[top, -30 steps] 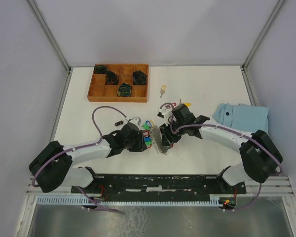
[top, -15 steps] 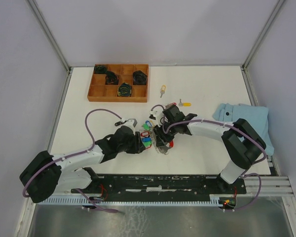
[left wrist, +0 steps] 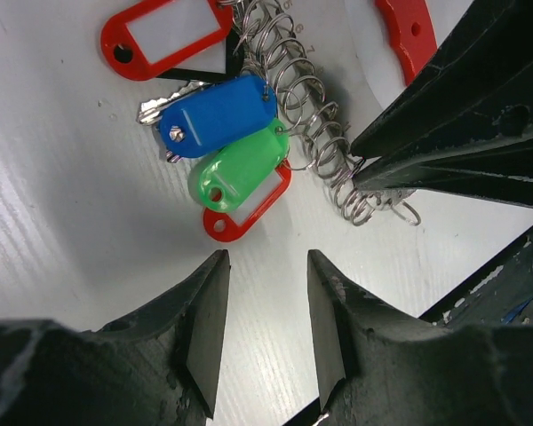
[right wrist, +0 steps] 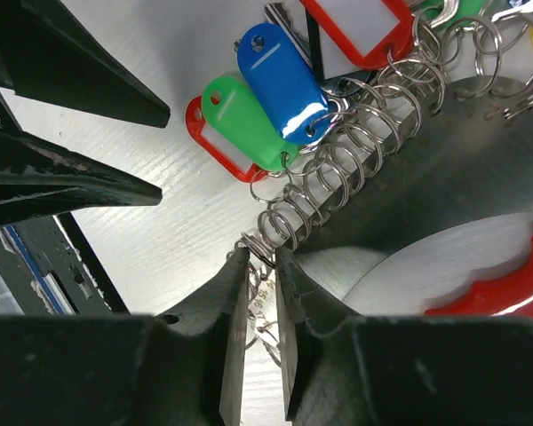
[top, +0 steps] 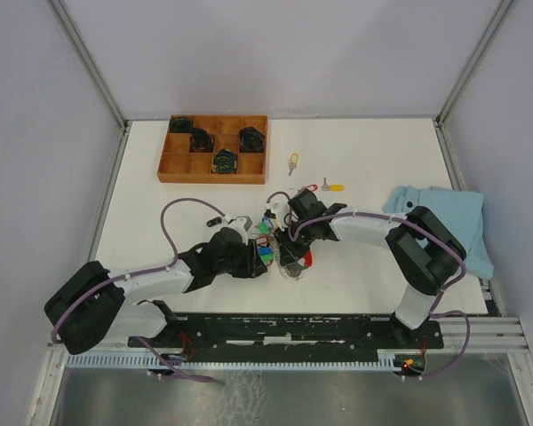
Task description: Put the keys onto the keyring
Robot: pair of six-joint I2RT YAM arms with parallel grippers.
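Now your right gripper (right wrist: 260, 257) pinches, jaws nearly closed, the grey coil end of the red-strapped, many-tagged keyring (left wrist: 306, 106) on the white bench (top: 382, 160). Your left gripper (left wrist: 266, 266) gapes beside it. Next, you likely fetch the loose yellow-tagged silver keys (top: 293, 161).

Keyring (left wrist: 320, 133) silver; tags (left wrist: 218, 115) blue, green, red.

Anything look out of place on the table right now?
One key right of the tray and a second key lie loose on the table, apart from the keyring. A black-tagged item left of the keyring and a red-tagged one by the second key also lie loose.
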